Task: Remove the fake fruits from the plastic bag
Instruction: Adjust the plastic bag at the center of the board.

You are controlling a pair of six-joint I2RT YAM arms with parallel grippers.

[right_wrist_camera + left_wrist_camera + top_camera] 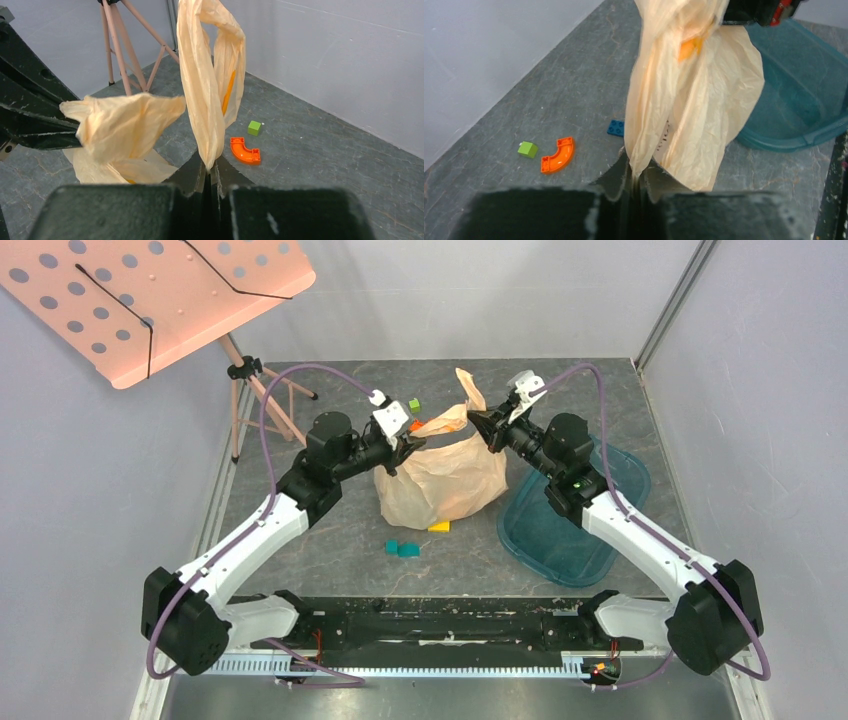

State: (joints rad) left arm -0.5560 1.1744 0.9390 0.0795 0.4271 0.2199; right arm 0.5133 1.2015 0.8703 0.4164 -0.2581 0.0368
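Note:
The plastic bag (440, 480) is a crinkly peach-beige sack standing mid-table, stretched between both grippers. My left gripper (408, 448) is shut on the bag's left edge; in the left wrist view the film (694, 100) runs down into the pinched left gripper (636, 176). My right gripper (482, 426) is shut on a handle strip at the bag's upper right. In the right wrist view that strip (205, 90) rises from the right gripper (209, 168). The fake fruits are hidden inside the bag. Only a faint orange tint shows through the film in places.
A teal transparent tray (590, 540) lies right of the bag. Small blocks are scattered around the bag: a green one (413, 405), an orange curved piece (558, 155), a blue block (615, 128), teal blocks (403, 548) and a yellow block (439, 526). A pink music stand on a tripod (250, 390) stands back left.

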